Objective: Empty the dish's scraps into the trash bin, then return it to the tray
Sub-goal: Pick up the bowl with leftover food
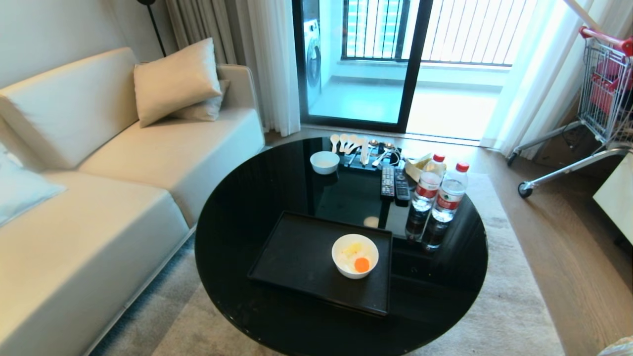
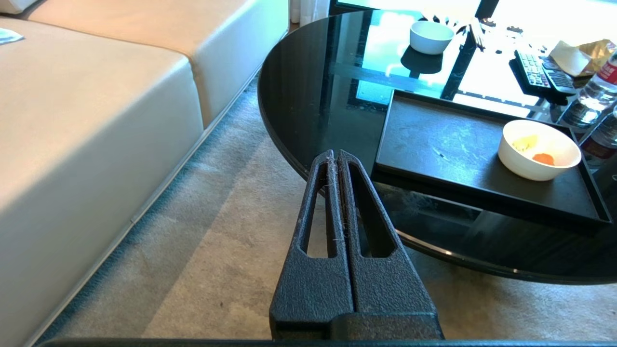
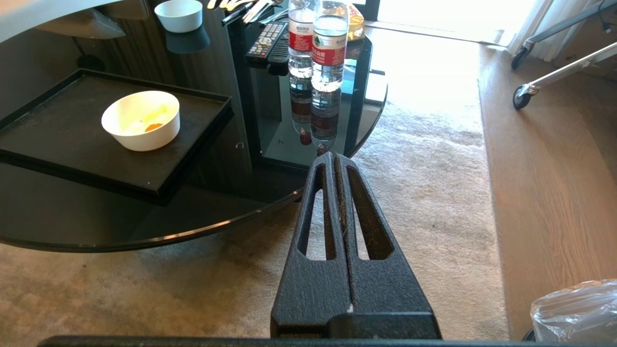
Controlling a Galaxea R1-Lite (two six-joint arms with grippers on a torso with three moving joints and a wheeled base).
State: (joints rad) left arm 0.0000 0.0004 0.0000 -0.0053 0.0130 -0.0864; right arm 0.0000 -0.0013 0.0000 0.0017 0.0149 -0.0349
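Note:
The dish (image 1: 355, 255), a deep white bowl, sits on the right part of the black tray (image 1: 296, 257) on the round black glass table. Inside it lie the scraps (image 1: 358, 257): pale yellow bits and one round orange piece. The wrist views show the same dish (image 2: 539, 150) (image 3: 141, 120) on the tray (image 2: 434, 144) (image 3: 58, 130). My left gripper (image 2: 335, 155) hangs shut and empty over the carpet at the table's near left edge. My right gripper (image 3: 334, 157) is shut and empty at the table's near right edge. Of the trash bin only its clear liner bag (image 3: 576, 311) shows, on the floor to my right.
A smaller white bowl (image 1: 325, 162), spoons, two remotes (image 1: 394, 183), a snack bag and two water bottles (image 1: 442, 202) stand on the table's (image 1: 237, 222) far half. A cream sofa (image 1: 99, 198) runs along the left. A shopping cart (image 1: 601, 94) is at far right.

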